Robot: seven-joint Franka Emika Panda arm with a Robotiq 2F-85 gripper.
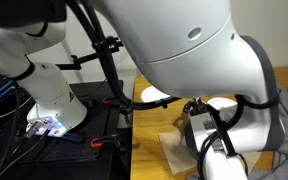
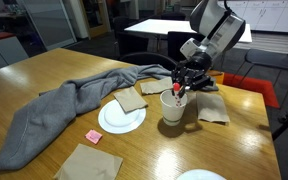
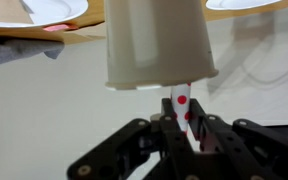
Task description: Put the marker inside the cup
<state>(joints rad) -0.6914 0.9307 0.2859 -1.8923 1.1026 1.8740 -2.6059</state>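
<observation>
claw (image 2: pixel 182 86) clamped on marker (image 3: pixel 181 98) | marker axis 12–6, near upright, we judge | cup (image 2: pixel 173 108) at claw's 6 o'clock, marker tip at its mouth | we cannot see inside the cup | plate (image 2: pixel 109 126) at cup's 9 o'clock carries a napkin (image 2: pixel 130 100)

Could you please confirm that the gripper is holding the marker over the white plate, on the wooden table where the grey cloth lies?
Not quite. The gripper is holding the marker over the cup, not over the white plate, which sits beside the cup. An exterior view shows this. The rest stands: it is a wooden table with the grey cloth lying on it.
</observation>
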